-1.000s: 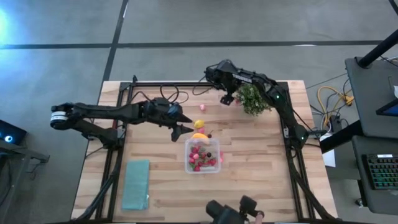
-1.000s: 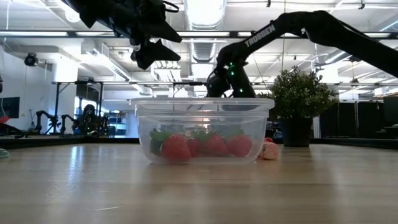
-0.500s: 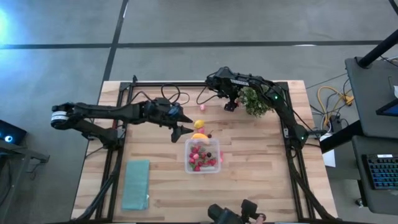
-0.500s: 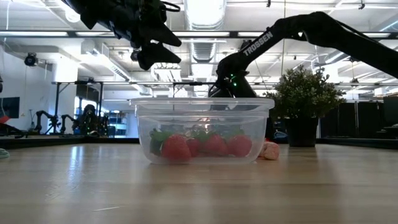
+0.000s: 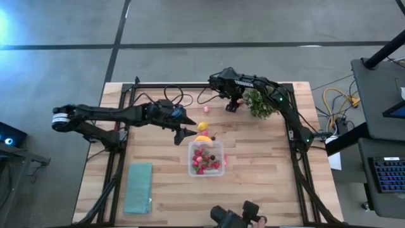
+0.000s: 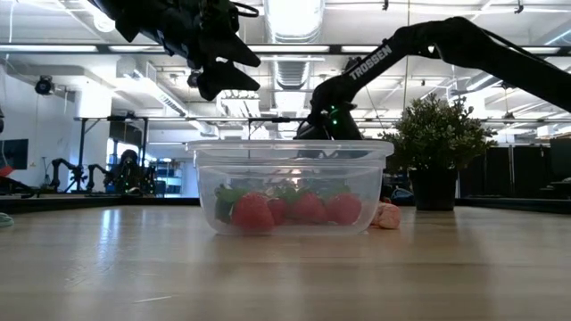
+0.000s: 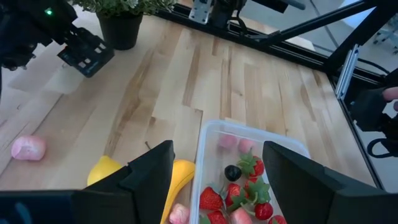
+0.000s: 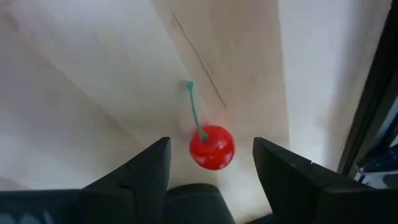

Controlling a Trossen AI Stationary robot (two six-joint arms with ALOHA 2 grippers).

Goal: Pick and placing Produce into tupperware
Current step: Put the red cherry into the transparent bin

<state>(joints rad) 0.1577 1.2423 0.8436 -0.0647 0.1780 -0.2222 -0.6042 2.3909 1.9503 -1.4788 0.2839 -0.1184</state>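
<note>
Table [image 5: 266,164]: pale butcher-block wood, plank seams and grain visible, black metal frame along the edges.

Tupperware [image 5: 205,158]: clear, translucent plastic box, roughly square with rounded corners and a rolled rim, sitting mid-table. Inside: small glossy red strawberry pieces [image 7: 211,198] with green leaf caps, a couple of pink ones, one small dark round piece [image 7: 232,172]. In the low view the box wall [image 6: 290,192] shows the red pieces lying on its floor.

Loose produce: orange-yellow piece [image 5: 203,137] touching the box's far rim; yellow lemon [image 5: 203,126] just beyond it; a pale pink rounded piece [image 5: 206,109] farther back. Low view also shows a pinkish bumpy piece [image 6: 387,215] on the table just beside the box.

Cherry [image 8: 211,147]: smooth, shiny red ball with a thin green stem, lying on the wood at the back of the table.

Potted plant [image 5: 258,101]: bushy green leaves, dark pot, back right. Flat teal-green rectangle [image 5: 138,187] lies front left, well apart from the box.

Right gripper [image 5: 232,104]: arm reaches from the right edge across the back, elbow bent, wrist pointed down at the table just beside the plant. Jaws are apart, straddling the cherry; no contact visible in the wrist view.

Left gripper [image 5: 185,133]: arm stretched almost horizontal from the left side, tip raised above the table just beside the lemon and the box's far-left corner. Jaws apart, holding nothing.
</note>
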